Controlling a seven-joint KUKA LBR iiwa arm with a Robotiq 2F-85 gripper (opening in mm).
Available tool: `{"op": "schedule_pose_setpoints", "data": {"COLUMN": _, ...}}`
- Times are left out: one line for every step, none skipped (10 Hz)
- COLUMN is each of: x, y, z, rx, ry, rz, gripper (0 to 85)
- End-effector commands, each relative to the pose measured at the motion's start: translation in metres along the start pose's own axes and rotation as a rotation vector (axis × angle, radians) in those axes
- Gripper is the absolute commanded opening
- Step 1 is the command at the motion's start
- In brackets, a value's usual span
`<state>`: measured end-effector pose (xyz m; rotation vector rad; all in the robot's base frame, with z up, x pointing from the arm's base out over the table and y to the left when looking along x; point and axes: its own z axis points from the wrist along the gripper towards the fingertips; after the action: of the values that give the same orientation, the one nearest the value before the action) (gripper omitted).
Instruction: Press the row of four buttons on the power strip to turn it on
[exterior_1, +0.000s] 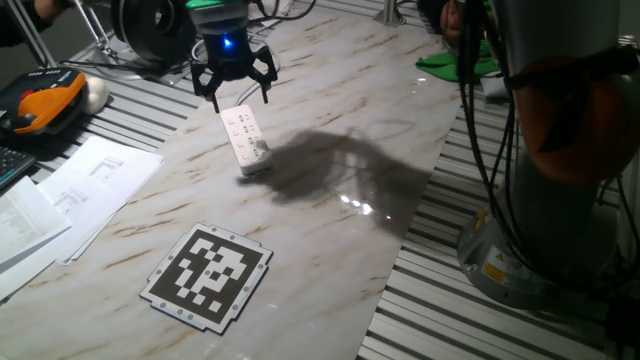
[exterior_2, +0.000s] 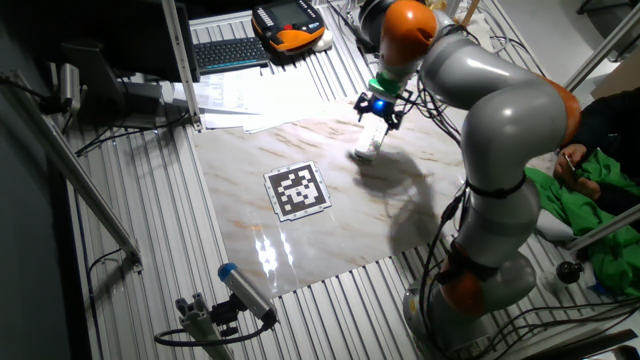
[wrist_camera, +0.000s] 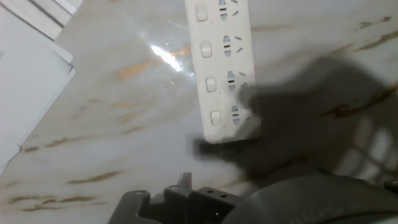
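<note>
The white power strip (exterior_1: 246, 139) lies flat on the marble tabletop, pointing away from the camera. My gripper (exterior_1: 240, 100) hangs high up by its near end, black fingers spread apart and open, with nothing between them. From the other fixed view the gripper (exterior_2: 378, 116) sits above the power strip (exterior_2: 367, 146). In the hand view the power strip (wrist_camera: 221, 68) runs down from the top edge. The row of four buttons (wrist_camera: 208, 66) lines its left side, beside the dark socket holes. No fingertip touches the strip.
A black-and-white marker tile (exterior_1: 208, 275) lies near the front of the marble slab (exterior_1: 330, 230). White paper sheets (exterior_1: 70, 195) lie to the left, an orange-and-black pendant (exterior_1: 45, 100) at the far left. The arm's base (exterior_1: 545, 240) stands at the right.
</note>
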<state>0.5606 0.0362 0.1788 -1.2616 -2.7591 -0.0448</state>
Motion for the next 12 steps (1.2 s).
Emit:
{"op": "schedule_pose_setpoints", "data": {"x": -0.002, "y": 0.007, "z": 0.01, "rx": -0.006, "ry": 0.001, "rz": -0.001, "gripper": 85.0}}
{"op": "schedule_pose_setpoints", "data": {"x": -0.003, "y": 0.017, "z": 0.024, "rx": -0.02, "ry": -0.007, "rz": -0.005, "gripper": 85.0}}
{"op": "schedule_pose_setpoints", "data": {"x": -0.006, "y": 0.024, "z": 0.034, "rx": -0.028, "ry": -0.018, "rz": -0.01, "gripper": 85.0}}
{"op": "schedule_pose_setpoints", "data": {"x": -0.009, "y": 0.031, "z": 0.043, "rx": -0.031, "ry": -0.025, "rz": -0.013, "gripper": 85.0}}
{"op": "schedule_pose_setpoints", "data": {"x": -0.013, "y": 0.036, "z": 0.052, "rx": -0.038, "ry": -0.033, "rz": -0.013, "gripper": 85.0}}
{"op": "schedule_pose_setpoints", "data": {"x": -0.018, "y": 0.041, "z": 0.06, "rx": -0.038, "ry": -0.047, "rz": -0.034, "gripper": 85.0}}
{"op": "schedule_pose_setpoints", "data": {"x": -0.018, "y": 0.043, "z": 0.063, "rx": -0.041, "ry": -0.046, "rz": -0.033, "gripper": 85.0}}
{"op": "schedule_pose_setpoints", "data": {"x": -0.018, "y": 0.043, "z": 0.063, "rx": -0.046, "ry": -0.042, "rz": -0.033, "gripper": 85.0}}
{"op": "schedule_pose_setpoints", "data": {"x": -0.02, "y": 0.043, "z": 0.066, "rx": -0.052, "ry": -0.036, "rz": -0.037, "gripper": 85.0}}
{"op": "schedule_pose_setpoints", "data": {"x": -0.023, "y": 0.044, "z": 0.071, "rx": -0.063, "ry": -0.042, "rz": -0.047, "gripper": 85.0}}
{"op": "schedule_pose_setpoints", "data": {"x": -0.025, "y": 0.045, "z": 0.073, "rx": -0.069, "ry": -0.047, "rz": -0.054, "gripper": 85.0}}
{"op": "schedule_pose_setpoints", "data": {"x": -0.029, "y": 0.044, "z": 0.07, "rx": -0.074, "ry": -0.044, "rz": -0.055, "gripper": 85.0}}
